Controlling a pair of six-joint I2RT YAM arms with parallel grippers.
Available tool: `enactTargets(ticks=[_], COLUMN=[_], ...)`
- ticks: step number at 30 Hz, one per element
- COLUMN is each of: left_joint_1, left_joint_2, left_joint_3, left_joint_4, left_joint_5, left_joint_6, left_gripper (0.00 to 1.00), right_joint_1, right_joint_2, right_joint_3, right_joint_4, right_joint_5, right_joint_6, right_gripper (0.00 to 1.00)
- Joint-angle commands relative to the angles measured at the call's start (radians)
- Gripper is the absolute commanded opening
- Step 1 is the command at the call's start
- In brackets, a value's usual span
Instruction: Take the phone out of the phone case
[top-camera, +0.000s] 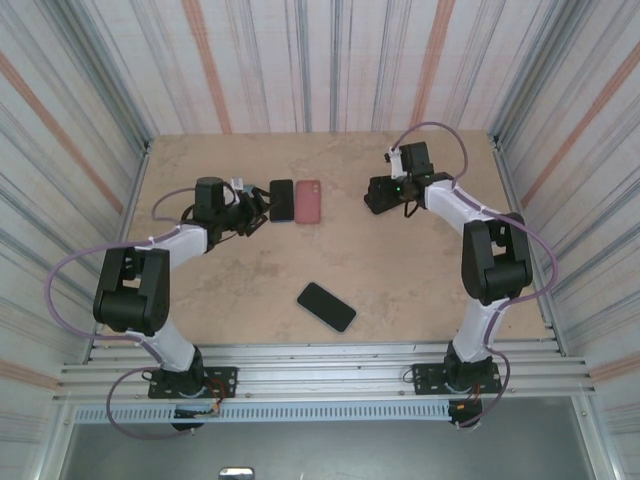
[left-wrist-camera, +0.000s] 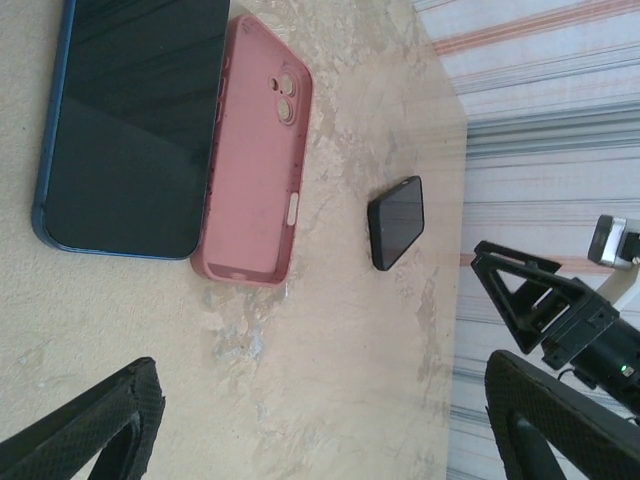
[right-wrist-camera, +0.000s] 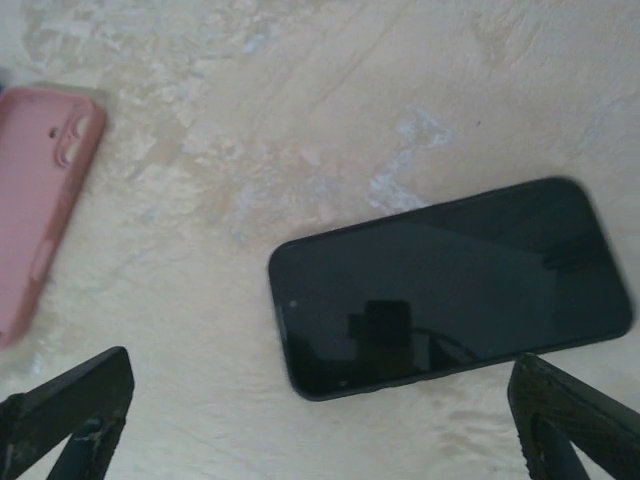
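Note:
The phone (top-camera: 282, 200) (left-wrist-camera: 135, 120), dark-screened with a blue rim, lies screen up on the table. Right beside it lies the pink phone case (top-camera: 308, 201) (left-wrist-camera: 255, 150) (right-wrist-camera: 40, 200), hollow side up with nothing in it, its long edge against the phone. My left gripper (top-camera: 256, 208) (left-wrist-camera: 325, 430) stands open just left of the phone and holds nothing. My right gripper (top-camera: 376, 196) (right-wrist-camera: 320, 425) is open to the right of the case, a gap away, with a black phone beneath its fingers.
A third, black phone (top-camera: 326, 306) (left-wrist-camera: 396, 222) (right-wrist-camera: 445, 285) lies screen up nearer the front middle of the table (top-camera: 230, 290). Striped walls close in the table on three sides. The phone and the pink case lie between the two arms.

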Motion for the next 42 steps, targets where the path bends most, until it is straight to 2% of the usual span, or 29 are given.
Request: enactTargets(ticks=[1,4,17,21,26,42], left_joint_1=[-0.006,-0.006,-0.005,-0.005,-0.005,-0.005], left_joint_2=[-0.039,-0.043,-0.037,-0.035,-0.034,-0.026], left_joint_3=[-0.018,-0.021,-0.020,-0.015,-0.009,-0.009], left_joint_4=[0.016,0.012,-0.017,-0.029,-0.056,-0.084], left_joint_5=[0.010,0.014,0.020,0.023,0.022,0.016], left_joint_6=[0.008,0.014,0.044,0.053,0.072,0.085], left_gripper=[0.87,0.87,0.87,0.87,0.87,0.87], right_joint_1=[-0.028,-0.033,-0.079,-0.093,-0.105,-0.110], right_joint_2=[0.043,0.076,0.245,0.330,0.401,0.623], right_joint_3=[0.088,0.135,0.313,0.425,0.488,0.827], right_joint_4=[-0.083,-0.103,-0.242,-0.348,-0.398,-0.607], right_joint_5=[-0.047,-0.050,-0.254,-0.320,-0.361,-0.383], right_joint_6=[-0.134,-0.230,-0.603,-0.638,-0.658,-0.663], right_gripper=[0.99,0.99,0.99,0.99,0.99,0.99])
